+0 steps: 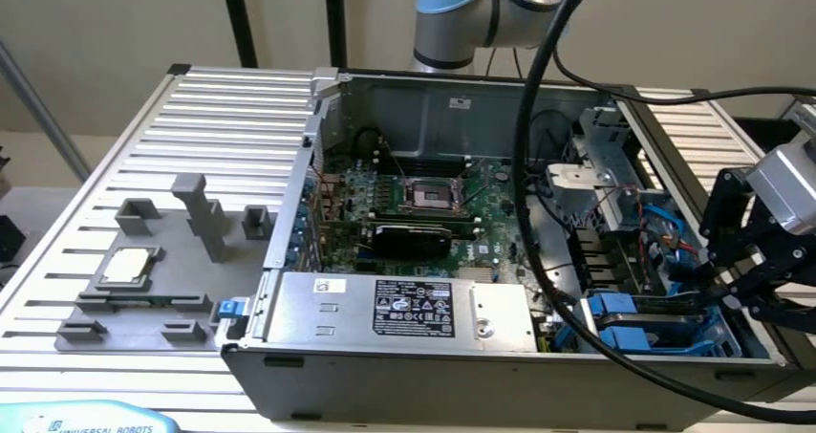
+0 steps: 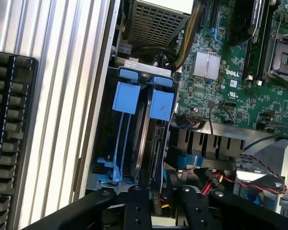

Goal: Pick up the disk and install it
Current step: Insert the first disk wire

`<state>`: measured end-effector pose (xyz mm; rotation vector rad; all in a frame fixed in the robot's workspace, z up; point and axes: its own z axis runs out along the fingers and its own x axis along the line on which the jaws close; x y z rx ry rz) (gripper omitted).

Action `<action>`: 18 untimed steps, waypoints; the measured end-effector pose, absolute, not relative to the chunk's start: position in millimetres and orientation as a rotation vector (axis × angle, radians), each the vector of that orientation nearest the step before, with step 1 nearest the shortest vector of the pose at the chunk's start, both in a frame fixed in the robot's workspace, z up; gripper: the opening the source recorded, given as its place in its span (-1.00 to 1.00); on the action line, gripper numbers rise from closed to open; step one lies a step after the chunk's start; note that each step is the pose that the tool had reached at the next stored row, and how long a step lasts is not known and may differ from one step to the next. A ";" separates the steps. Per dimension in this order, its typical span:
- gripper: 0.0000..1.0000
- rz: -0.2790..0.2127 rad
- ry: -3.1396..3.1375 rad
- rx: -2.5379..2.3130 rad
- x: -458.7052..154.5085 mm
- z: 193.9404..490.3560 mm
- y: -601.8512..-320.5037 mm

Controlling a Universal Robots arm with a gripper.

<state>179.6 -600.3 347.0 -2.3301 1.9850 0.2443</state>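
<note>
The disk (image 2: 150,143) stands on edge in the drive bay at the corner of the open computer case, its silver side framed by the bright blue carrier, whose blue tab (image 2: 161,103) is at the far end. In the exterior view the disk (image 1: 653,304) lies low at the right, inside the case. My gripper (image 2: 164,203) sits over the disk's near end, one black finger (image 2: 137,206) on each side, closing on it. In the exterior view the gripper (image 1: 740,285) hangs at the case's right wall.
A second blue carrier (image 2: 124,98) sits in the slot beside the disk. The green motherboard (image 1: 421,204), the grey power supply box (image 1: 408,309) and loose cables (image 2: 221,179) crowd the case. On the ribbed table stands a grey fixture with a small silver chip (image 1: 132,266).
</note>
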 end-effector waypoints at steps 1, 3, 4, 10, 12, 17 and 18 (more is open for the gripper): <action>-0.47 0.245 1.982 -2.332 180.6 346.9 -600.4; -0.47 0.246 1.976 -2.336 182.3 346.8 -600.7; -0.51 0.247 1.973 -2.338 182.9 346.8 -600.7; -0.67 0.247 1.964 -2.344 182.6 346.7 -600.8; -0.67 0.245 1.963 -2.344 178.5 346.9 -600.9; -0.67 0.244 1.963 -2.345 159.3 347.1 -600.9; -0.67 0.243 1.963 -2.345 156.1 347.1 -600.7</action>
